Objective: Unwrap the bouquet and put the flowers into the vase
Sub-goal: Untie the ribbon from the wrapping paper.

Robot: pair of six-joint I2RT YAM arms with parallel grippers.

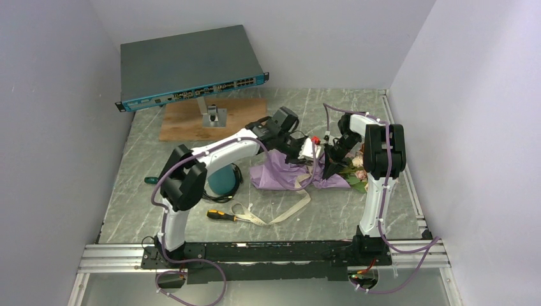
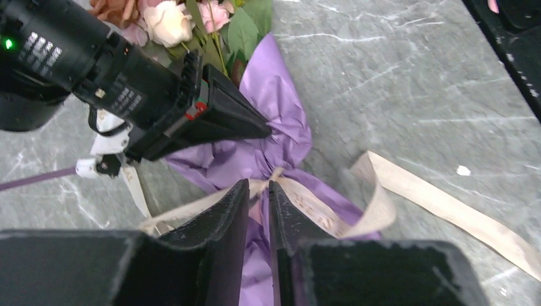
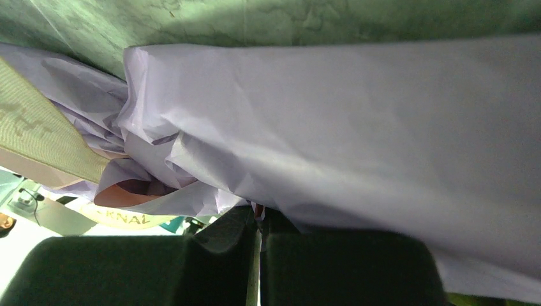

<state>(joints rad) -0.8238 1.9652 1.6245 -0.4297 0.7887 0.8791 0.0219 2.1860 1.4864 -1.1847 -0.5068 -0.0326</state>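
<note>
Left hand [image 2: 258,188]: open to a narrow slit above the cream ribbon [image 2: 434,201] at its knot, lower middle of the left wrist view. The knot cinches the purple paper of the bouquet [image 2: 281,102].

Right hand [image 2: 265,131]: fingers pressed together, tip resting on the paper just above the knot. Whether any paper is nipped cannot be told. Its own camera gives only creased lilac paper across the frame, a ribbon band at the left edge and the closed fingers at the bottom.

Flowers [image 2: 167,22]: pink and peach roses with green leaves, upper left of the left wrist view, inside the wrap. In the top view they poke out at the bundle's right end, beside the right arm.

Vase [image 1: 222,182]: teal, seen in the top view only, left of centre, partly behind the left arm. It stands within a black cable coil [image 1: 237,182], near the paper's left edge.

Screwdriver [image 1: 223,215]: yellow and black, lower centre, touching the ribbon's loose tail.

Desk [image 1: 137,191]: marbled surface shows at the left and between bouquet and near rail. Walls stand close on both sides.
</note>
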